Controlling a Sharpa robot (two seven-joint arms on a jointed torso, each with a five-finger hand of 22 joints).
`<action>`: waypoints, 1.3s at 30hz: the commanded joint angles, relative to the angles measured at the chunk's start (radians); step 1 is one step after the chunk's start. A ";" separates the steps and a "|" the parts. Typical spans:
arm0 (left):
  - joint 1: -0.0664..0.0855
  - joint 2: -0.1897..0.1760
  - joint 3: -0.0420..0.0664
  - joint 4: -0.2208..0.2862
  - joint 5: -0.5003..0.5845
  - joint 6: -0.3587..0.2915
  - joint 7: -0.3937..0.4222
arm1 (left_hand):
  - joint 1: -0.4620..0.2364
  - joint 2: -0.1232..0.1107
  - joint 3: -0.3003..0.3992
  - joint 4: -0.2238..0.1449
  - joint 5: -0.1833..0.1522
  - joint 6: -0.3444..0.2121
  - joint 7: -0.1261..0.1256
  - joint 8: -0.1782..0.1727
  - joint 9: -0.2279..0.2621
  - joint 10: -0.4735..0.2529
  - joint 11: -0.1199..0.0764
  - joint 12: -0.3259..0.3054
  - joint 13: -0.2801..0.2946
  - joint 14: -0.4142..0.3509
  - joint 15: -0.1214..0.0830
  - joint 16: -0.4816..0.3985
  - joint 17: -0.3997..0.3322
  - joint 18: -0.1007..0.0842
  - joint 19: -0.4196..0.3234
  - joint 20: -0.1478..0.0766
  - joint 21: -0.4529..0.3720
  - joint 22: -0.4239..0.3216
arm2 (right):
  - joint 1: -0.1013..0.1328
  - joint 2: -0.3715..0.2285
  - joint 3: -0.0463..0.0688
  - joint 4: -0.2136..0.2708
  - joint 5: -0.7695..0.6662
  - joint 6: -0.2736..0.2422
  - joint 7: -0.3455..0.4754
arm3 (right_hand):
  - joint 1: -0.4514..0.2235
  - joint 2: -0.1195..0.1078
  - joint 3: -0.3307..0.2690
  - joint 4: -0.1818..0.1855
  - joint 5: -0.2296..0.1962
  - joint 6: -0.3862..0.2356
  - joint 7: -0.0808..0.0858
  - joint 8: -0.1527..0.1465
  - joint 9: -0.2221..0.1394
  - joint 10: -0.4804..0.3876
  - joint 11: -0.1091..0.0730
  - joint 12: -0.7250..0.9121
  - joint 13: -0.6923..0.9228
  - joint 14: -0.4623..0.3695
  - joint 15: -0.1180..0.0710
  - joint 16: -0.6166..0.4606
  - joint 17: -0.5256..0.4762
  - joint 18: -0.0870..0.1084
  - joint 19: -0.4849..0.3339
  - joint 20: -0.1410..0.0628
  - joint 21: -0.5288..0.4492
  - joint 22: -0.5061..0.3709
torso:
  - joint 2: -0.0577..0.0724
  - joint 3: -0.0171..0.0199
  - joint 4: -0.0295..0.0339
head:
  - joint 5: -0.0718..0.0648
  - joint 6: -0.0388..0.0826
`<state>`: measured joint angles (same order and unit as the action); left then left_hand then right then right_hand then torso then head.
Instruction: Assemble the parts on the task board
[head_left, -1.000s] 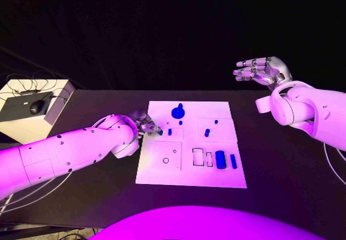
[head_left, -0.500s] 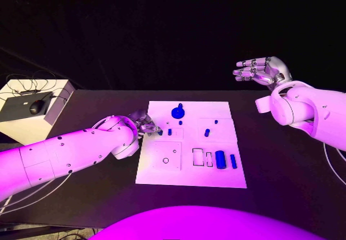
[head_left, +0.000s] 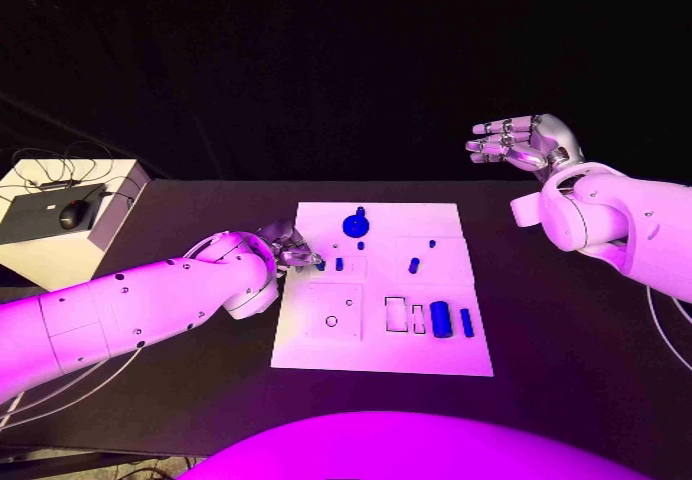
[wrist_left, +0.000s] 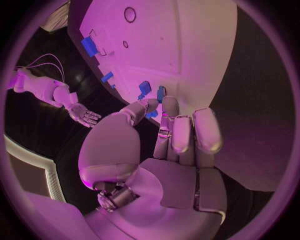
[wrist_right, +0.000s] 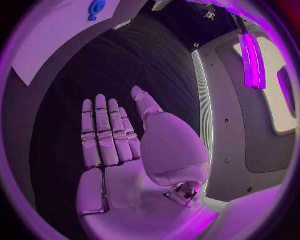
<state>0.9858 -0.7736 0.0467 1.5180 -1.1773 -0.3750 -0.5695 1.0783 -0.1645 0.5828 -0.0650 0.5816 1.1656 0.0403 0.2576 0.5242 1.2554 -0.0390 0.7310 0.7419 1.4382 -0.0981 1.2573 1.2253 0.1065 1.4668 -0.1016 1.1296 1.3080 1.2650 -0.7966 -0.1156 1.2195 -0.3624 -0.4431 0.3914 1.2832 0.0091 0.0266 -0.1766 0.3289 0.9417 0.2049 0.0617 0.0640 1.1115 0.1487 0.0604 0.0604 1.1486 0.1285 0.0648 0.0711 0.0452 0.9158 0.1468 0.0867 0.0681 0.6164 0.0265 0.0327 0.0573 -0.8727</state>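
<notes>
Now the left robot hand (head_left: 293, 248) pinches a blue part (wrist_left: 160, 93) at the board's (head_left: 378, 330) nine o'clock edge, seemingly for seating. Right robot hand (head_left: 522, 141) hovers released, clear at two o'clock.

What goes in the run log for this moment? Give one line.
left hand: fingertips at small blue part, task board left edge, grip unclear | right hand: open, raised off board | stage: assembly underway

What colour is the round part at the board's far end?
Blue, clearest in the head view: the round part lies on the white task board.
</notes>
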 joint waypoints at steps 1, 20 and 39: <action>-0.003 0.003 -0.001 0.004 -0.023 0.056 -0.009 | 0.021 0.011 0.103 -0.105 0.005 0.013 -0.008 0.000 -0.001 0.013 -0.019 -0.006 0.001 0.002 -0.005 0.003 -0.001 -0.014 0.019 -0.004 0.000 0.130 | 0.000 0.000 0.001 -0.001 0.001 0.009 0.009 | 0.001 0.001 0.003 0.003 0.004 0.000 0.002 0.001 0.000 -0.004 0.000 0.002 -0.001 -0.009 0.000 -0.003 -0.001 -0.010 -0.008 -0.001 -0.002 0.000 | 0.000 -0.0001 0.0002 | -0.001 0.000; -0.002 0.004 -0.001 0.004 -0.023 0.099 -0.020 | 0.024 0.014 0.057 -0.098 0.004 0.016 -0.010 -0.006 -0.022 0.015 -0.019 -0.009 0.007 0.002 -0.005 0.002 -0.002 -0.015 0.018 -0.003 -0.007 0.126 | -0.002 0.000 0.001 -0.001 0.001 0.009 0.009 | 0.001 0.001 0.003 0.003 0.004 0.000 0.002 0.001 0.000 -0.004 0.000 0.002 -0.001 -0.009 0.000 -0.003 -0.001 -0.010 -0.008 -0.001 -0.002 0.000 | 0.000 0.0001 0.0001 | -0.001 0.000; -0.003 -0.003 0.000 0.012 -0.026 0.021 0.013 | 0.038 0.001 0.069 -0.088 0.009 0.024 -0.011 0.000 -0.038 0.024 -0.021 -0.013 0.008 0.004 -0.006 0.008 0.003 -0.017 0.021 -0.004 0.003 0.132 | -0.002 -0.001 0.001 0.000 0.001 0.008 0.009 | 0.001 0.001 0.003 0.003 0.004 0.000 0.002 0.001 0.000 -0.004 0.000 0.002 -0.001 -0.009 0.000 -0.003 -0.001 -0.010 -0.008 -0.001 -0.002 0.000 | 0.000 -0.0007 0.0004 | 0.000 0.000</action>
<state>0.9835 -0.7765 0.0463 1.5268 -1.2075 -0.3299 -0.5822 1.1114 -0.1652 0.6120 -0.1180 0.5855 1.1854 0.0281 0.2555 0.4853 1.2748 -0.0511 0.7224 0.7488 1.4382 -0.0980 1.2625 1.2289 0.1067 1.4667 -0.1016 1.1337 1.3076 1.2631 -0.7974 -0.1156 1.2196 -0.3623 -0.4425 0.3916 1.2832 0.0090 0.0266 -0.1766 0.3289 0.9417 0.2049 0.0618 0.0640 1.1115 0.1487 0.0604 0.0604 1.1486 0.1285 0.0648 0.0710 0.0453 0.9159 0.1468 0.0867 0.0681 0.6169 0.0265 0.0332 0.0570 -0.8727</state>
